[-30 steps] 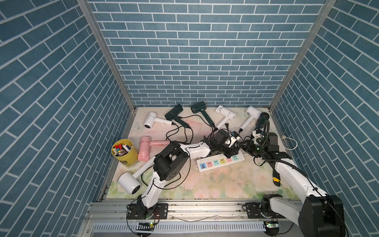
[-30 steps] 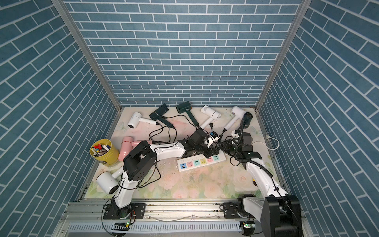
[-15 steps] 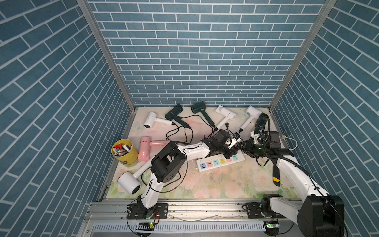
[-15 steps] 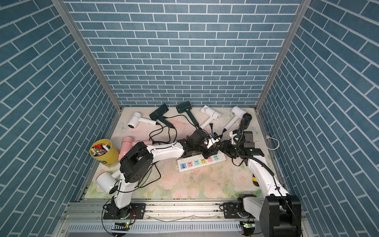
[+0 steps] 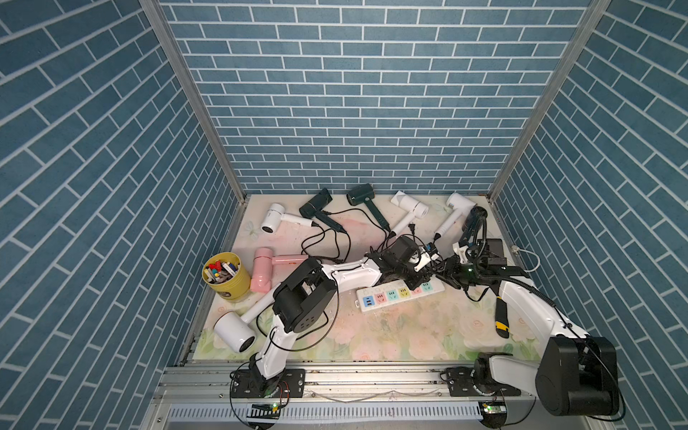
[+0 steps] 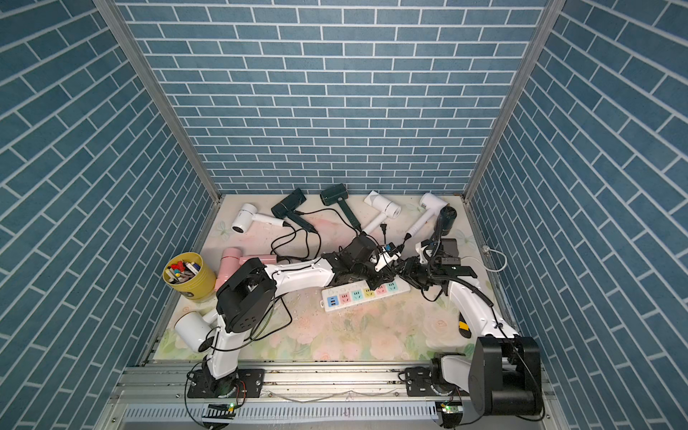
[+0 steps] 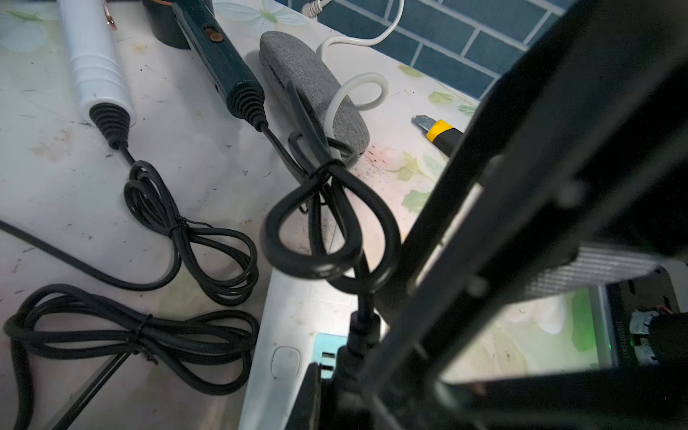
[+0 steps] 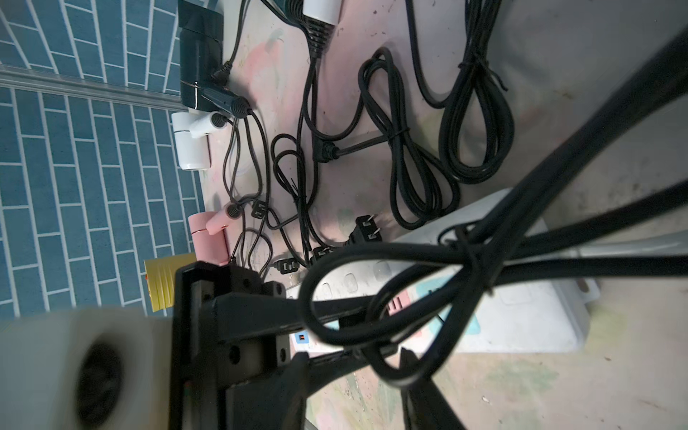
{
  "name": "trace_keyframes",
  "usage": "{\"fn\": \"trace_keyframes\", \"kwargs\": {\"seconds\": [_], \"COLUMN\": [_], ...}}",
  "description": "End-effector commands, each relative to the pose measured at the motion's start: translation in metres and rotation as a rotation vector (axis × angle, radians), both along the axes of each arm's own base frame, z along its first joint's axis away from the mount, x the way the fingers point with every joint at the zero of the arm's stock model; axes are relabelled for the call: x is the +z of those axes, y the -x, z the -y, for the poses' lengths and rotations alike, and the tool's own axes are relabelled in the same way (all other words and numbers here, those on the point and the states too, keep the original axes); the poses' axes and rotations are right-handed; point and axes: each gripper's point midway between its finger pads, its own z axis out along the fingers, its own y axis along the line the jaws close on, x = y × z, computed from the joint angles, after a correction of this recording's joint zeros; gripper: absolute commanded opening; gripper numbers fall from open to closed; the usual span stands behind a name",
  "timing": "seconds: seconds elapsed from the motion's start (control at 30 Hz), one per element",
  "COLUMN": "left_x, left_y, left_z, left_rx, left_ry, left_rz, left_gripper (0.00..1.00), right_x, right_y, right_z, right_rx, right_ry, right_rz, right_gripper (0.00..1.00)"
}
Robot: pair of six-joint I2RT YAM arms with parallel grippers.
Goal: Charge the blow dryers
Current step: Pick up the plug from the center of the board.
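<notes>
Floral tabletop (image 5: 409, 335) holds eight blow dryers (image 5: 273, 219) and one power strip (image 5: 376, 299).

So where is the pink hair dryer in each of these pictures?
Both top views: the pink blow dryer lies left of centre.
Left wrist: not in it.
Right wrist: seen in front of the blue brick wall.
Shared landmark: the yellow cup beside it.

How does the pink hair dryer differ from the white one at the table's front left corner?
The pink dryer has a slimmer barrel; the white dryer looks fatter. The pink dryer lies beside the yellow cup, the white dryer nearer the front edge. Both are hammer-shaped and lie flat.
</notes>
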Motion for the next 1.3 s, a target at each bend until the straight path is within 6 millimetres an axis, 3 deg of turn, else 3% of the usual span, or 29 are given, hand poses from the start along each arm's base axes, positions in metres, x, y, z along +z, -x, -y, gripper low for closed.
{"fn": "trace_keyframes", "kwargs": {"seconds": [0.0,0.1,0.27,0.37,0.43,0.5,0.6,0.83,0.93,1.07,1.27], "left_x": [0.026,0.025,0.026,0.028,0.03,0.033,0.039,0.074,0.079,0.069,0.057], "left_y": [0.003,0.006,0.009,0.011,0.011,0.011,0.012,0.009,0.005,0.002,-0.007], "left_z": [0.003,0.006,0.008,0.009,0.009,0.009,0.005,-0.04,-0.067,-0.102,-0.147], "left_rx": [-0.023,-0.034,-0.045,-0.051,-0.052,-0.046,-0.029,0.144,0.246,0.351,0.501], "left_ry": [0.038,0.04,0.035,0.04,0.043,0.047,0.041,0.031,0.013,-0.02,-0.053], "left_rz": [0.043,0.044,0.051,0.049,0.046,0.04,0.027,0.012,-0.036,-0.111,-0.066], "left_gripper": [0.0,0.0,0.0,0.0,0.02,0.16,0.58,0.99,0.99,0.99,0.99], "right_x": [0.0,-0.003,-0.004,-0.006,-0.009,-0.01,-0.013,-0.019,-0.024,-0.024,-0.02], "right_y": [-0.004,-0.006,-0.009,-0.009,-0.008,-0.008,-0.007,-0.007,-0.008,-0.007,-0.008], "right_z": [-0.001,-0.002,-0.004,-0.006,-0.006,-0.005,-0.001,0.008,0.011,0.012,0.012], "right_rx": [0.024,0.026,0.034,0.039,0.045,0.045,0.033,0.017,0.027,0.055,0.09], "right_ry": [-0.006,-0.011,-0.024,-0.032,-0.033,-0.024,0.011,0.13,0.217,0.332,0.455], "right_rz": [0.023,0.019,0.022,0.017,0.017,0.027,0.052,0.166,0.216,0.293,0.378], "right_gripper": [0.41,0.36,0.17,0.11,0.0,0.0,0.0,0.0,0.0,0.0,0.0]}}
